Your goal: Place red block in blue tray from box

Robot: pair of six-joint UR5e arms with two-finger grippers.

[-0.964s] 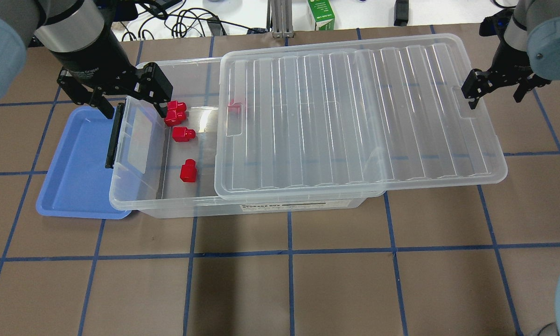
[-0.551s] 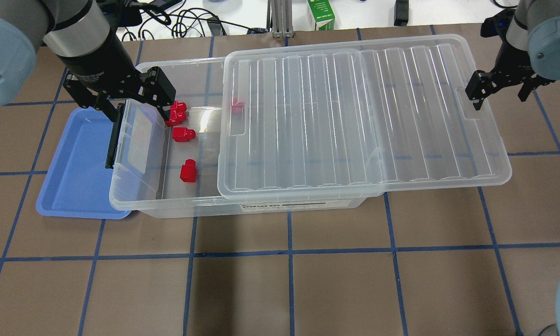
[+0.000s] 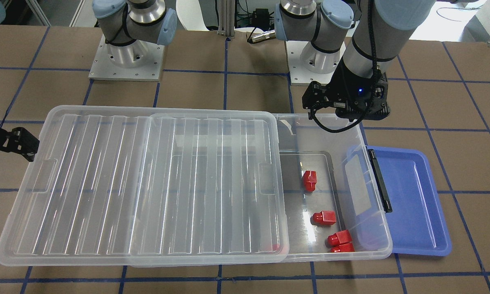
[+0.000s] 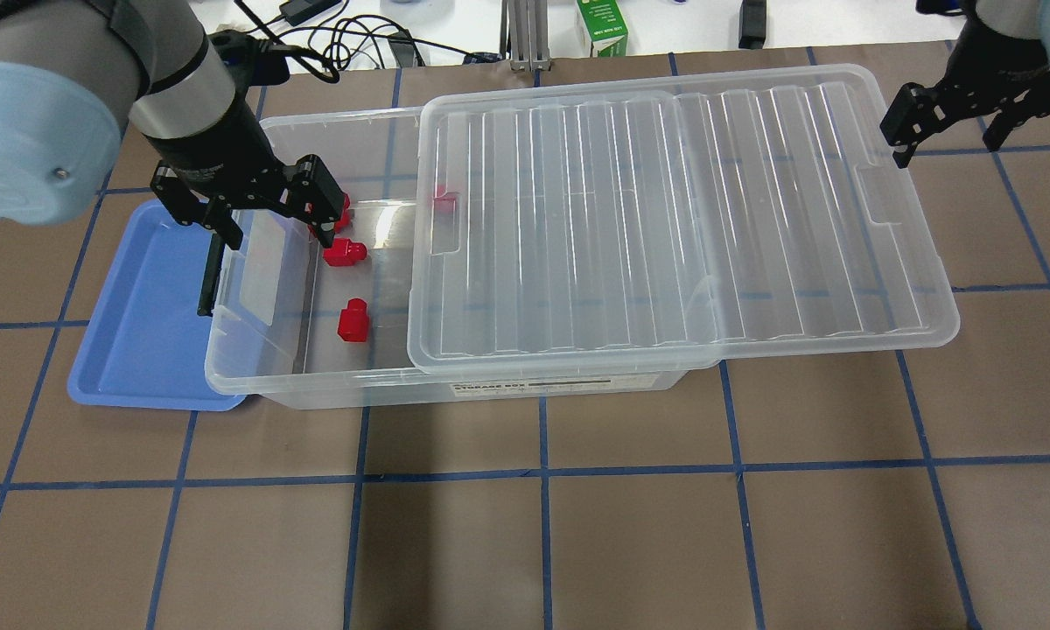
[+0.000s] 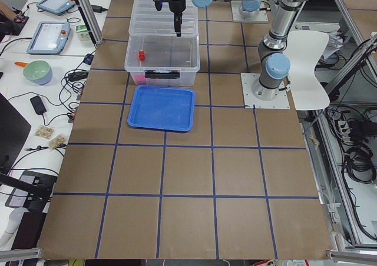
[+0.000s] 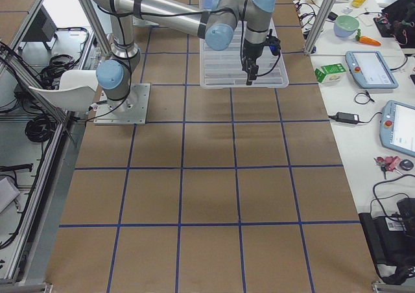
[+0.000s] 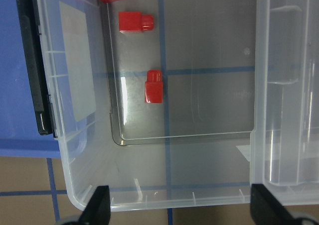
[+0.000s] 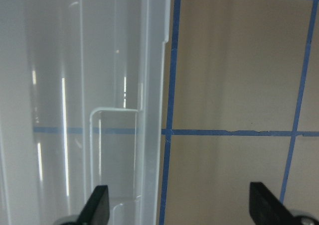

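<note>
Red block lies on the floor of the box, in its uncovered left end, to the right of the blue tray. Going from the left in the overhead view, the blue tray rests flat on the table. The box's end wall carries a black latch, overlaps the tray's right edge and stands between tray and blocks. The left gripper hangs over that wall with jaws spread wide and nothing between them. One finger is above the latch side. The other is above the box's far left corner, where it partly covers a pair of blocks. A further block lies between that pair and the first one. Next is the ribbed clear lid, which roofs most of the box and juts past its right end. A fifth block shows red through the lid's left edge. The right gripper hovers at the lid's far right corner, jaws apart and empty. Its wrist view puts one finger over the lid and the other over bare table. Beyond the table's far edge are a green carton and tangled cables.
</note>
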